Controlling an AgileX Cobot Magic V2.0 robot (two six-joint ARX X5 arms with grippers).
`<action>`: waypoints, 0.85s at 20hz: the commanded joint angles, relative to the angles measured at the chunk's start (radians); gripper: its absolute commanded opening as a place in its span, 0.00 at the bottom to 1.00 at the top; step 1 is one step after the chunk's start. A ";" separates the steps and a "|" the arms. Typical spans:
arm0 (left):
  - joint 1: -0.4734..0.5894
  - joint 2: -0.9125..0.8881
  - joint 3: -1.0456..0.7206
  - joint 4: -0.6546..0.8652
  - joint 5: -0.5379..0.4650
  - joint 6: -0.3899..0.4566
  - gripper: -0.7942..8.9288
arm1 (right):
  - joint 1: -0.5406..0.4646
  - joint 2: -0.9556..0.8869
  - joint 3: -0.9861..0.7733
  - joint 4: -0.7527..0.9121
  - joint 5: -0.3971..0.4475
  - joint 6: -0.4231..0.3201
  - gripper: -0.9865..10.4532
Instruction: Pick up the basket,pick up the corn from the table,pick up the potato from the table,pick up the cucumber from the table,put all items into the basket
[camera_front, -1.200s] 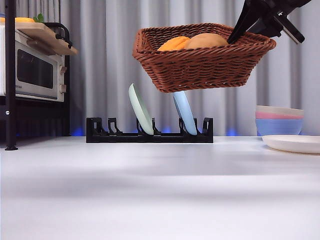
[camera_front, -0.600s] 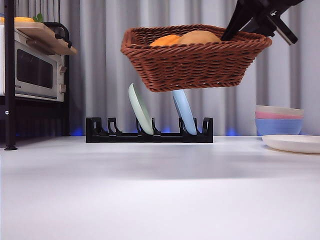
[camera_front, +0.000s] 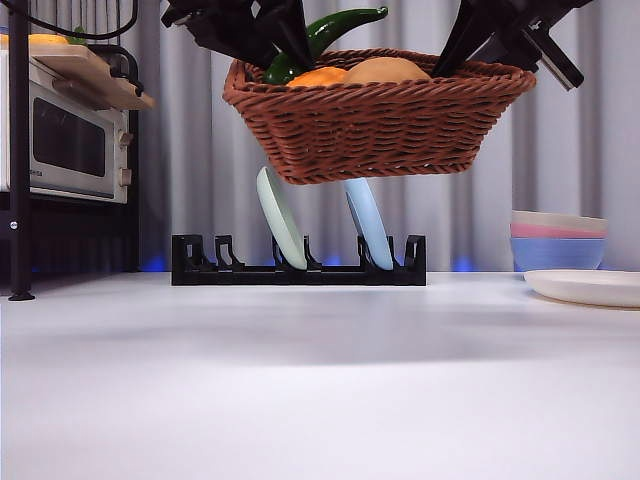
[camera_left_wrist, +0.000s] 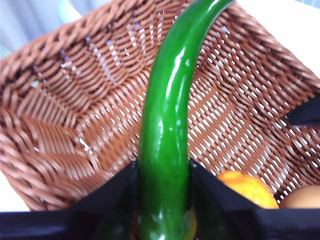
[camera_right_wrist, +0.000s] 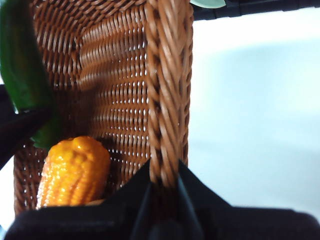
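The brown wicker basket (camera_front: 375, 115) hangs in the air above the table (camera_front: 320, 380). My right gripper (camera_right_wrist: 164, 192) is shut on its rim (camera_right_wrist: 167, 90) and shows at the upper right of the front view (camera_front: 500, 40). The corn (camera_right_wrist: 74, 172) lies inside the basket, and the potato (camera_front: 385, 70) shows above the rim beside the corn (camera_front: 318, 77). My left gripper (camera_left_wrist: 164, 195) is opening to let go of the green cucumber (camera_left_wrist: 167, 125) over the basket's left end (camera_front: 262, 30). The cucumber (camera_front: 330, 30) sticks up above the rim.
A black dish rack (camera_front: 298, 265) with a green plate (camera_front: 280, 218) and a blue plate (camera_front: 368, 222) stands behind, under the basket. A microwave (camera_front: 65, 140) on a shelf is at the left. Stacked pastel bowls (camera_front: 558, 240) and a white plate (camera_front: 585, 287) are at the right.
The basket has shifted left in the right gripper. The left gripper has come in from above with the cucumber and is now letting go of it over the basket.
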 joint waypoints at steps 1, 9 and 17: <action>0.003 0.002 -0.006 0.003 -0.008 -0.011 0.63 | 0.003 -0.011 0.000 0.019 -0.008 0.018 0.07; 0.003 -0.082 0.053 -0.049 -0.009 -0.010 0.63 | 0.003 0.020 0.000 0.011 0.101 0.072 0.07; 0.005 -0.164 0.268 -0.232 -0.028 0.002 0.63 | 0.027 0.270 0.000 0.013 0.093 0.161 0.07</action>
